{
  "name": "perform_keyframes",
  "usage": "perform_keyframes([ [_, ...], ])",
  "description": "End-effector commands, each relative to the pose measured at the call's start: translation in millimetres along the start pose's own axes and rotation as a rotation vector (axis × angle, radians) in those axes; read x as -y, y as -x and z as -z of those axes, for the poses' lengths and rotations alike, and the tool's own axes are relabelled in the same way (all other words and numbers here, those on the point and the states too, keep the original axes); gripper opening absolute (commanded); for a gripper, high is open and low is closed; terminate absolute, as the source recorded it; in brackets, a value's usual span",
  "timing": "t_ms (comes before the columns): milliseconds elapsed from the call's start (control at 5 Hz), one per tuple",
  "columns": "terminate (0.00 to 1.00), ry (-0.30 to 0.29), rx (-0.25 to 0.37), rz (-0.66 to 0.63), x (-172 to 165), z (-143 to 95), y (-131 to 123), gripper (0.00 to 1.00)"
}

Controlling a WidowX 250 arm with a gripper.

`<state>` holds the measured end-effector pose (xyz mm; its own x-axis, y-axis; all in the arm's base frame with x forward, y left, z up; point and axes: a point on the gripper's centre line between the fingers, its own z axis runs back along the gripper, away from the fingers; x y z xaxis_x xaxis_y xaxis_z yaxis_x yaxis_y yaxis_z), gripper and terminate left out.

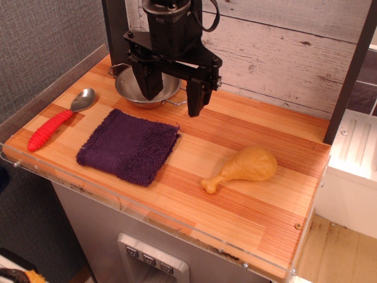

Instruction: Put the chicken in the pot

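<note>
Nearest us, chicken (242, 168) lies on table (277, 206), bone end toward 8 o'clock; we judge it light, stiff, slick. Gripper (174, 94) hangs spread and empty over pot (141, 89); we advise grasping across the plump end.

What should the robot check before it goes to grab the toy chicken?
1. End effector open: ok, fingers spread with nothing between them.
2. Chicken reachable: ok, lying alone on the wooden counter, nothing on top of it.
3. End effector above the chicken: not ok, it hangs by the pot.
4. Pot empty: cannot tell, the end effector hides part of it.
5. Path clear: ok, the purple cloth and spoon lie off to the side.
</note>
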<state>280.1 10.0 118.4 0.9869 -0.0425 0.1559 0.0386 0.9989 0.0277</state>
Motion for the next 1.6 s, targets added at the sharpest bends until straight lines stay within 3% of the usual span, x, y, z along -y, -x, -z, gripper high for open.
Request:
perform_keyframes([
  [0,0.0,0.0,0.0,0.0,0.0,0.0,0.0,1.0],
  [400,0.0,0.06,-0.033,0.132,39.0,30.8,-0.5,1.0],
  [800,0.0,-0.057,-0.14,0.288,73.2,86.4,11.5,1.0],
  [1200,0.0,-0.082,-0.188,0.254,54.9,104.3,15.7,1.0],
  [1400,0.0,-0.065,-0.139,0.242,54.9,103.5,15.8,0.0],
])
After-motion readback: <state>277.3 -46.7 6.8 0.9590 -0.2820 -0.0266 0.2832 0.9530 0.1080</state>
